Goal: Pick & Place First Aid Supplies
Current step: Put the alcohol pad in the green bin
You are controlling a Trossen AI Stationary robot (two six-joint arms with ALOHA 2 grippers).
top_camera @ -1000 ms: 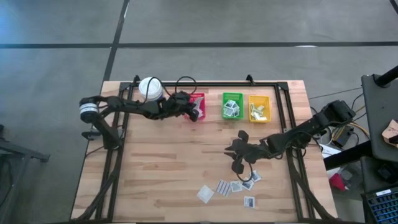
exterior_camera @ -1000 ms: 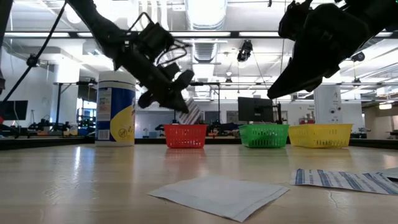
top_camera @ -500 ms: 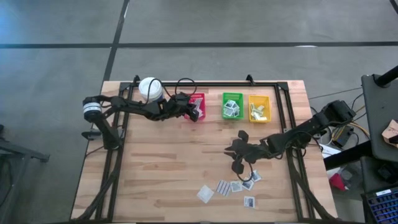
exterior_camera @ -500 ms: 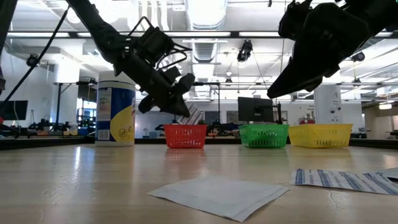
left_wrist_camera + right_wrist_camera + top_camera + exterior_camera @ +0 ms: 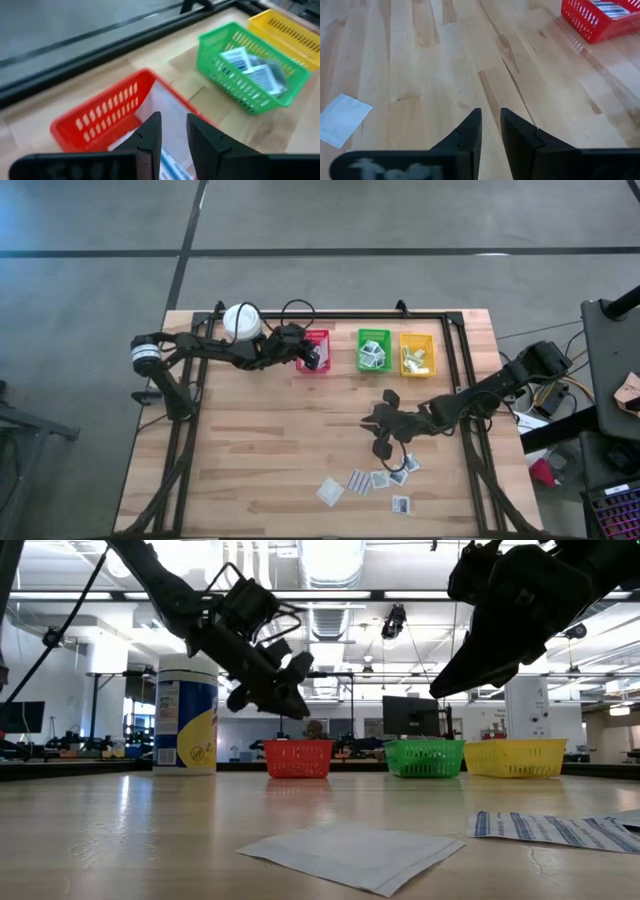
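My left gripper [image 5: 318,358] hovers open over the red bin [image 5: 320,335] [image 5: 100,120] at the table's far side, with nothing between its fingers. A blue-striped packet [image 5: 172,167] lies in the bin below it. My right gripper [image 5: 378,422] [image 5: 490,120] hangs over the bare wood right of the middle; its fingers stand slightly apart and hold nothing. Several white first aid packets [image 5: 380,479] lie flat on the table near the front edge. One of them [image 5: 342,120] shows in the right wrist view.
A green bin [image 5: 373,350] and a yellow bin [image 5: 417,353], both with packets inside, stand right of the red one. A white canister with a yellow label [image 5: 241,321] [image 5: 187,715] stands left of the red bin. A dark frame [image 5: 330,315] runs along the far edge.
My left gripper has opened above the red bin. The striped packet that hung from its fingers has dropped into the bin and no longer shows under the gripper in the low view.
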